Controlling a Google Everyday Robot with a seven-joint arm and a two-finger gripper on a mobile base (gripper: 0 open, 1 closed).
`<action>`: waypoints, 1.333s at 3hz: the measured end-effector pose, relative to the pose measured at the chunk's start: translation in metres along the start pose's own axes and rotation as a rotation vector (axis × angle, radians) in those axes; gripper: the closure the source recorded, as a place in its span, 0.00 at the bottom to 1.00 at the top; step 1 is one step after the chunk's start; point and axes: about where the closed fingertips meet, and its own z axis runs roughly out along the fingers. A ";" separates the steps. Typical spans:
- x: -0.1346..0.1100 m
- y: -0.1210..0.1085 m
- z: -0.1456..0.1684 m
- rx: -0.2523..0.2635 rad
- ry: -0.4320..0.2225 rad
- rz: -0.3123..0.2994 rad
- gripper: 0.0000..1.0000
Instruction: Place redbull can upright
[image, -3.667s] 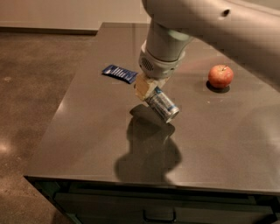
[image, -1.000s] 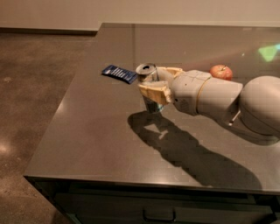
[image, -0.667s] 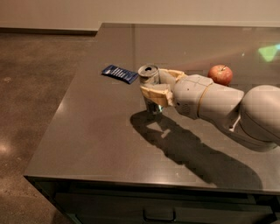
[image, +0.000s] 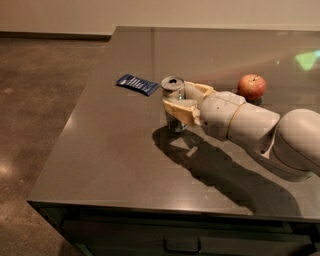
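I see the redbull can upright on the glossy dark bench. Its middle is hidden by the gripper, whose tan fingers pinch it front and back. Shiny round lid shows. Flat blue packet near left, round red apple right. Arm cut off at frame edge.

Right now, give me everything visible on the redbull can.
The redbull can is a slim silver metal can; its shiny top rim and dark opening face up. It stands upright, with its base seemingly resting on the dark table. The pincer reaches in from the right and grips it. One of its cream fingers crosses the can's front and the other sits behind. Nothing else touches it; the blue packet lies apart to its left.
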 end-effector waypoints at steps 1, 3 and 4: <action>0.003 -0.003 -0.003 0.016 -0.031 0.035 0.60; 0.006 -0.004 -0.005 0.012 -0.074 0.061 0.15; 0.005 -0.002 -0.004 0.009 -0.075 0.060 0.00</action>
